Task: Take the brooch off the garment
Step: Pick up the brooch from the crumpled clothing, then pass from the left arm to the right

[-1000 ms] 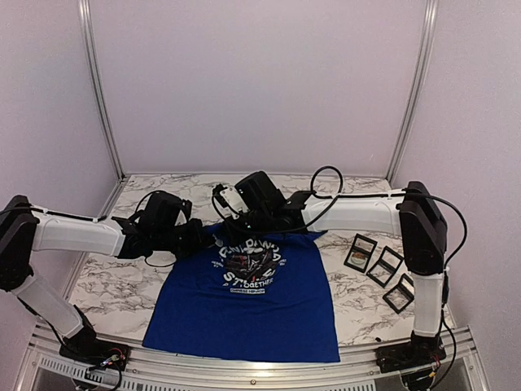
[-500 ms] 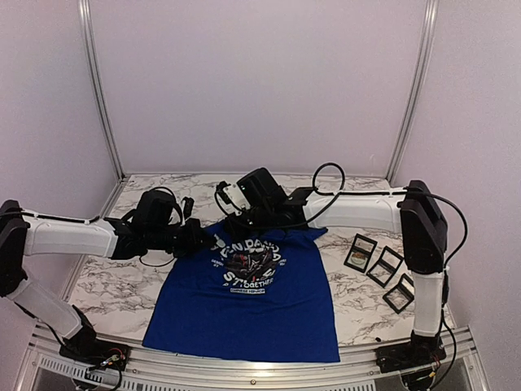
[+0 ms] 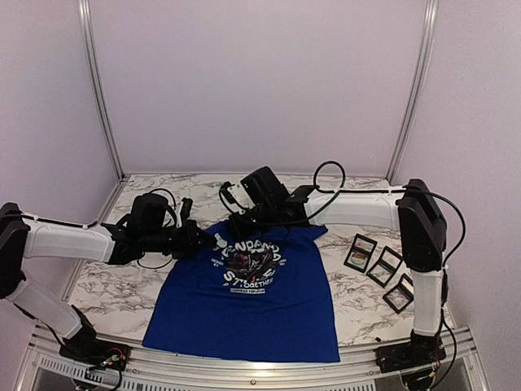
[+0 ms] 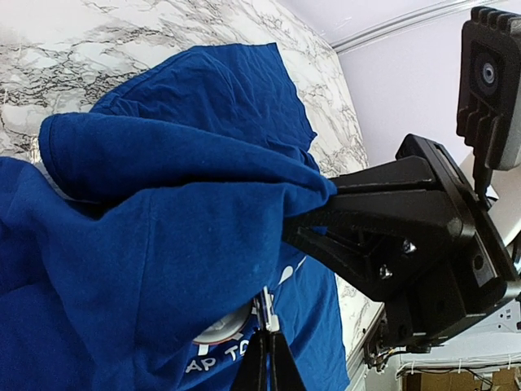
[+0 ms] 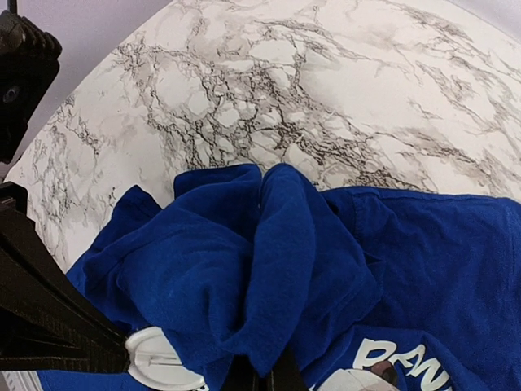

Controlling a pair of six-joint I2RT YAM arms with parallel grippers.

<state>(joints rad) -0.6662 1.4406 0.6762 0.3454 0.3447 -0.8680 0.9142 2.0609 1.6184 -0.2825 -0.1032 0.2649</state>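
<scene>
The royal-blue garment (image 3: 252, 309) lies on the marble table (image 3: 114, 285), its upper edge lifted and bunched. My right gripper (image 3: 238, 221) is shut on a raised fold of the garment (image 5: 277, 244); its black fingers (image 4: 366, 195) pinch that fold in the left wrist view. The brooch (image 5: 159, 362) is a white round disc with a pin bar on its back, under the lifted cloth. My left gripper (image 4: 266, 326) is shut on the brooch's pin, the white disc (image 4: 218, 330) edge-on at my fingertips. In the top view my left gripper (image 3: 201, 236) sits at the shirt's left shoulder.
Several small black display boxes (image 3: 383, 269) lie on the table at the right. Metal frame posts (image 3: 98, 90) stand at the back corners and a rail runs along the near edge (image 3: 244, 371). Cables loop over the right arm (image 3: 326, 175).
My left arm has drawn back a little to the left. My right gripper has shifted slightly up and right with the fold still in it.
</scene>
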